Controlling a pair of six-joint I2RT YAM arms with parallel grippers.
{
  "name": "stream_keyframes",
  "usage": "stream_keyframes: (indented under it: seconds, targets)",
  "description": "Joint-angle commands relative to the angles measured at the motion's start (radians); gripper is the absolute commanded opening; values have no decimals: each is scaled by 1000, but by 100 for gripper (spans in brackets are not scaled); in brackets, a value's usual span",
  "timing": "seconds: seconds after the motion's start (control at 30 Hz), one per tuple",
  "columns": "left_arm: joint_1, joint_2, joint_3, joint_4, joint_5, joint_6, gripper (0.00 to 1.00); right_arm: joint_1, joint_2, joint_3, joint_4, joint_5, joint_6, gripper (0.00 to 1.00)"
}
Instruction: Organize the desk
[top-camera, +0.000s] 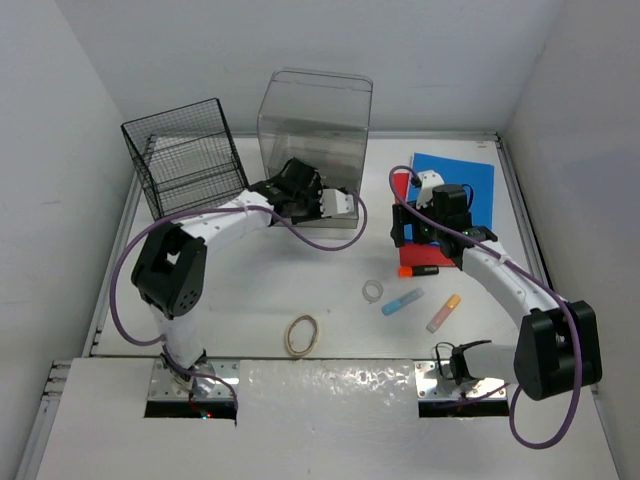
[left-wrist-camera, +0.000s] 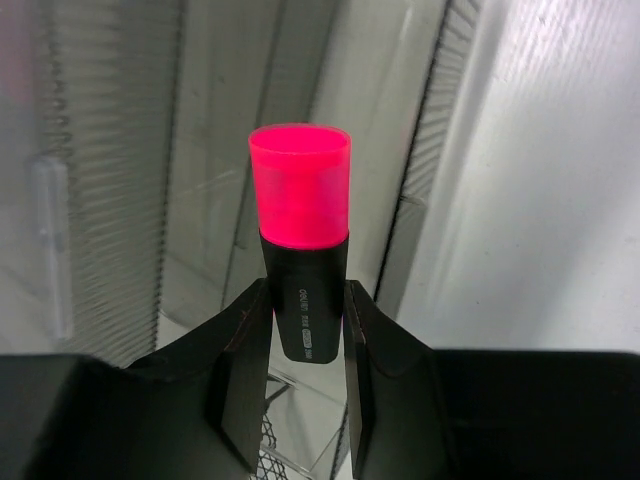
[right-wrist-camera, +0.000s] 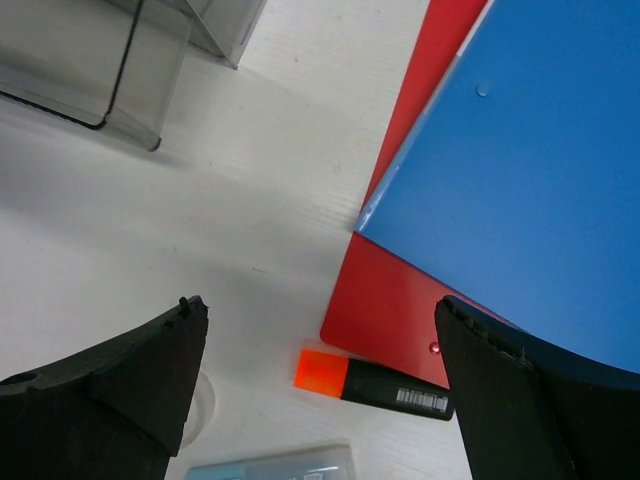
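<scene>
Your left claw (left-wrist-camera: 305, 312) is clamped on a pink highlighter (left-wrist-camera: 300, 195) right at the clear drawer box (top-camera: 315, 110). Your right claw (right-wrist-camera: 318, 310) is spread wide well above the desk (right-wrist-camera: 250, 190), right of that box.

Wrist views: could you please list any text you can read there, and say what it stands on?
Pink highlighter, held by the left gripper: white print on its black barrel, too blurred to read.
Orange highlighter: white barcode label, too small to read.
Blue folder and red folder: no text.
</scene>
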Motion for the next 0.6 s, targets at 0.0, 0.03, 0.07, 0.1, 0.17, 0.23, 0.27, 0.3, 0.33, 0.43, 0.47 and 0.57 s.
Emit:
stream_keyframes:
  seconds: [0.0,0.03,0.07,0.1,0.17,0.23,0.27,0.3,0.33,0.43,0.47,0.57]
  targets:
    - [-9,-10,42,26,-96,38,8,2,-8,7,-20,40,-16,93]
    - [-11,-7,42,31,-96,35,14,4,-5,10,-21,39,-19,93]
    - [-11,-3,42,38,-125,27,25,4,-2,11,-24,37,-19,93]
    - [-11,4,45,47,-144,21,32,4,1,14,-29,36,-22,94]
    - [-11,4,55,60,-152,-5,62,4,21,29,-50,40,-24,95]
    - [-11,-9,61,63,-153,-25,67,2,39,40,-89,69,-11,99]
    - [-11,-13,68,64,-152,-32,68,4,53,43,-96,94,-8,99]
    - [-9,-24,73,64,-153,-42,70,2,59,40,-101,103,-1,99]
    - [-11,-32,85,63,-156,-69,70,2,67,27,-100,122,12,97]
    - [-12,-58,110,31,-173,-136,92,2,97,11,-119,160,9,91]
    - [-12,-65,119,20,-176,-155,92,2,114,11,-127,174,4,89]
    - [-11,-122,99,-11,-184,-229,92,5,143,6,-150,110,-46,87]
